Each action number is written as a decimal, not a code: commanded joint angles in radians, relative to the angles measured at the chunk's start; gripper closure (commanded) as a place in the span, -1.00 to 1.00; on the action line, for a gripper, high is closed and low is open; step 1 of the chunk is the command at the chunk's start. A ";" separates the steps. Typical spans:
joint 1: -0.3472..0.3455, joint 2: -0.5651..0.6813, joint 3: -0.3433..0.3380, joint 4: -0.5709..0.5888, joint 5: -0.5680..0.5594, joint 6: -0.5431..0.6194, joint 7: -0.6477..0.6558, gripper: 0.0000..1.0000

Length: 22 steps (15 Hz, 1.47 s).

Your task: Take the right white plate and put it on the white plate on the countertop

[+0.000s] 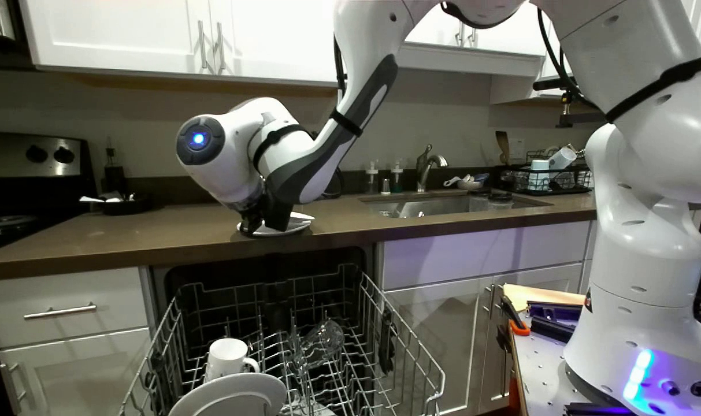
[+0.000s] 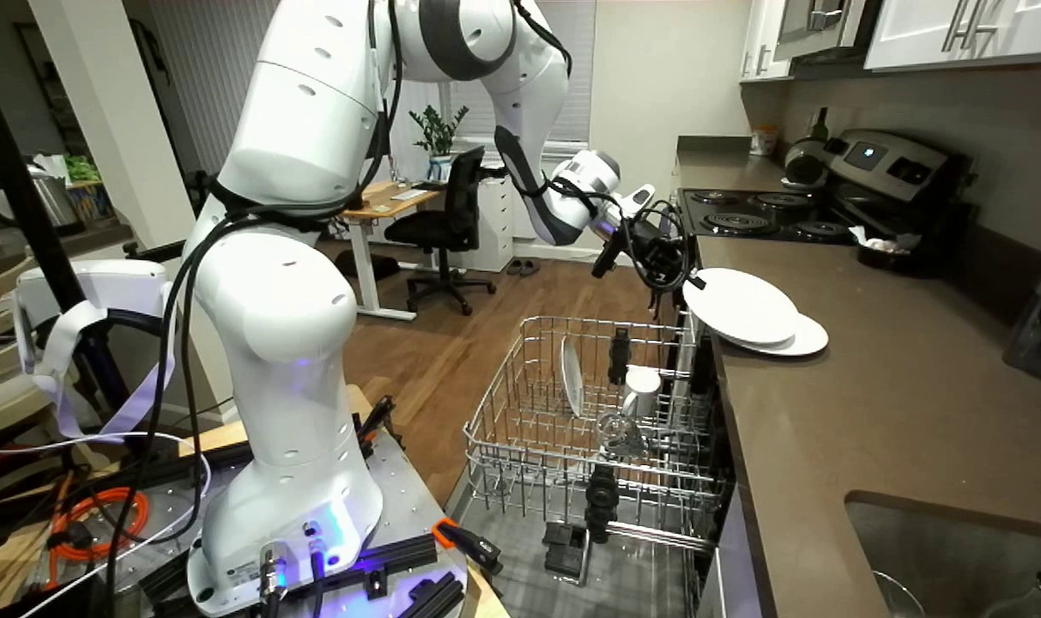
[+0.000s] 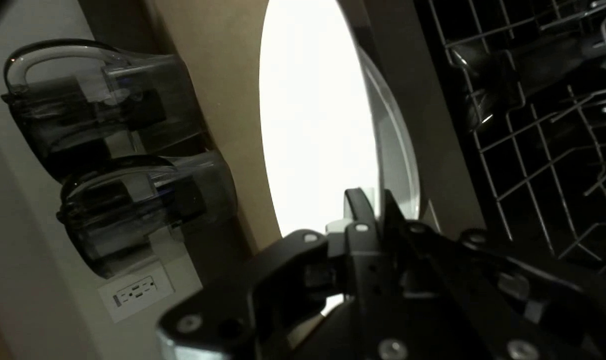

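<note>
My gripper (image 3: 373,202) is shut on the rim of a white plate (image 3: 317,110) in the wrist view. The held plate (image 2: 739,305) is tilted and lies over a second white plate (image 2: 810,336) on the brown countertop (image 2: 898,403). The lower plate shows in the wrist view (image 3: 397,135) as a rim behind the held one. I cannot tell whether the two plates touch. The gripper (image 2: 699,281) is at the held plate's far edge, beside the counter's front edge. In an exterior view the gripper (image 1: 259,222) partly hides both plates.
The pulled-out dishwasher rack (image 1: 408,335) below the counter holds another white plate (image 1: 234,396), a white mug (image 1: 226,355) and a clear glass (image 1: 327,338). Two clear pitchers (image 3: 203,195) stand by the wall. The sink (image 1: 437,207) and the stove (image 2: 743,223) flank the counter.
</note>
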<state>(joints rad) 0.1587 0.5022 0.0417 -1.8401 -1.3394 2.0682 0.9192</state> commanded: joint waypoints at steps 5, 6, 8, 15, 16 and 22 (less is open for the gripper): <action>-0.011 0.131 -0.021 0.192 0.011 -0.036 -0.045 0.86; -0.015 0.147 -0.026 0.214 0.014 -0.035 -0.049 0.86; -0.020 0.174 -0.034 0.246 0.019 -0.036 -0.053 0.86; -0.041 0.230 -0.051 0.317 0.028 -0.023 -0.069 0.81; -0.043 0.235 -0.052 0.321 0.032 -0.022 -0.073 0.73; -0.056 0.234 -0.048 0.322 0.055 -0.005 -0.096 -0.22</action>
<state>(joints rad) 0.1168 0.7346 -0.0147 -1.5437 -1.3183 2.0664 0.8806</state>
